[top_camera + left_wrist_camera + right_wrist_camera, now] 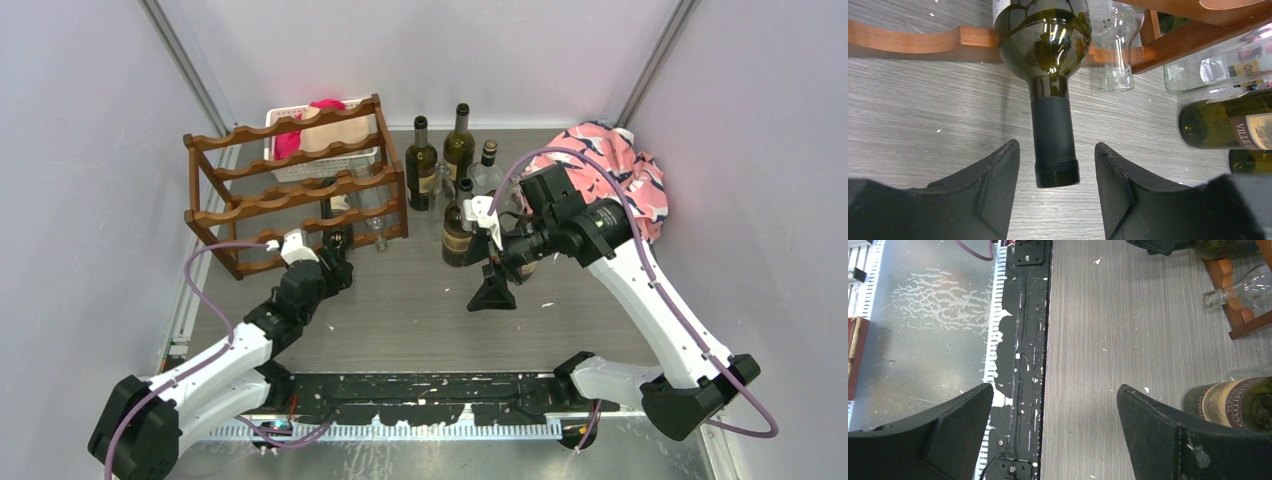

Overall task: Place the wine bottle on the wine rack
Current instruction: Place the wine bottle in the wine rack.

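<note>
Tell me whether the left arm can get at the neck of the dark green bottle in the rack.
Probably yes. The left gripper is open with a finger on each side of the neck of the dark green bottle, gaps both sides, nothing between. The clear bottle lies off to one side.

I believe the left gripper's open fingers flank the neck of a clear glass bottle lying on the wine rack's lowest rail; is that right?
Not quite: the left wrist view shows the neck between the open fingers of the left gripper belongs to the dark green bottle, not a clear one. The clear glass bottle lies beside it on the lowest rail of the wine rack.
</note>
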You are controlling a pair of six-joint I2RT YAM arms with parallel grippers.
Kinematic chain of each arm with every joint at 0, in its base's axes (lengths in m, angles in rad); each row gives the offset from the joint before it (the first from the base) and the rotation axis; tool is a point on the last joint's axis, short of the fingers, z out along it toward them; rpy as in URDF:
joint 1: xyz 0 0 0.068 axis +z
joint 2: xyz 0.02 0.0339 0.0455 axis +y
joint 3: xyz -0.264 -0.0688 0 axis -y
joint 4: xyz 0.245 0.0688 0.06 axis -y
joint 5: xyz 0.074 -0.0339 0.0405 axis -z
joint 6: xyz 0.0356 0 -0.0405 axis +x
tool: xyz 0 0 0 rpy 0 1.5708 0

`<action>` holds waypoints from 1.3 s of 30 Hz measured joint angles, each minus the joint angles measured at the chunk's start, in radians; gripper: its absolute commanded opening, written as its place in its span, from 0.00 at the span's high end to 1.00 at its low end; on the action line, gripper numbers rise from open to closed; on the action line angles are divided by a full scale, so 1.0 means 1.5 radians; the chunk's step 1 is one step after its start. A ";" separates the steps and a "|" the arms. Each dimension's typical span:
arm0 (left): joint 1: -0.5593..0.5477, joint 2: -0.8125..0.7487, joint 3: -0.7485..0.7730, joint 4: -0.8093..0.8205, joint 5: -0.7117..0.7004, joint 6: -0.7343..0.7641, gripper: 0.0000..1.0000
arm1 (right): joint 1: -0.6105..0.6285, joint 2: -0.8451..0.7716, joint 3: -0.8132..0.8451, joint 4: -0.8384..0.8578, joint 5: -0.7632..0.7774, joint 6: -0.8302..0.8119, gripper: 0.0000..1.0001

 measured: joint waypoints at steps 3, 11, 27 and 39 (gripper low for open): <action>0.004 0.019 -0.004 0.030 0.012 -0.008 0.47 | 0.000 0.002 -0.003 0.000 0.001 -0.002 0.01; 0.008 0.014 -0.030 0.055 0.026 -0.035 0.53 | 0.006 0.003 -0.006 0.003 0.005 -0.003 0.02; 0.015 0.007 -0.040 0.053 0.022 -0.054 0.67 | 0.013 0.011 -0.007 0.004 0.010 -0.005 0.02; 0.025 0.045 -0.030 0.080 0.037 -0.054 0.91 | 0.017 0.011 -0.007 0.004 0.011 -0.009 0.02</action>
